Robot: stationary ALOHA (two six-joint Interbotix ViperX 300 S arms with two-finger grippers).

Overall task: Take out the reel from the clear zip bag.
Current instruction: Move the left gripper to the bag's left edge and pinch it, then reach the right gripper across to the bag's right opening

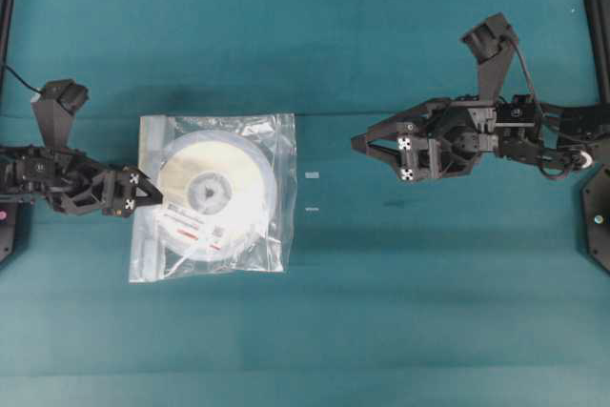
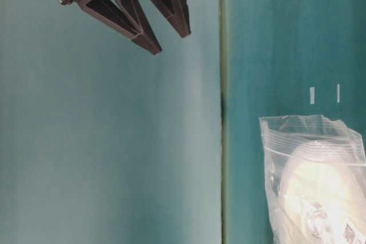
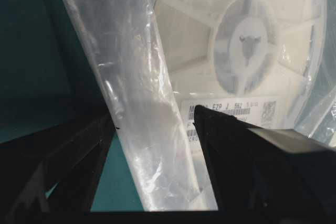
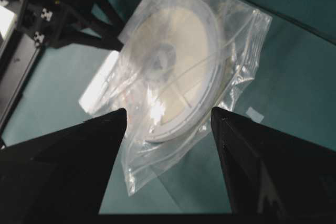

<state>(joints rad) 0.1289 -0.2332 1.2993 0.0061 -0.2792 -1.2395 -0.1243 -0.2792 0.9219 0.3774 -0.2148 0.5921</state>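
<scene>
The clear zip bag (image 1: pixel 212 195) lay flat on the teal bench (image 1: pixel 400 274), left of centre in the overhead view, with the reel (image 1: pixel 212 193) still fully inside it. The reel's grey hub faced up, and its white label with a red stripe sat on the lower part of the disc. The bag's zip strip ran along the edge farthest from the left arm.

The left hand (image 1: pixel 145 192) was at the opposite, folded edge. From its wrist camera, the two dark fingers (image 3: pixel 231 145) stood parted on either side of the bag's folded edge, one over the bare bench and the other over the part of the bag covering the reel's label (image 3: pixel 231 111). The jaws were moderately apart, not pinching the plastic; whether either finger touched the bag could not be told.

The right hand (image 1: pixel 360 147) hung well to the right of the bag, apart from it and holding nothing. Its wrist view showed the fingers (image 4: pixel 94 145) spread wide, framing the bag (image 4: pixel 239 66) and reel (image 4: pixel 173 66) between them. The table-level view showed the same hand (image 2: pixel 169 38) raised above the bench surface.

Two small pale tape marks (image 1: pixel 312 175) lay on the bench just right of the bag.
</scene>
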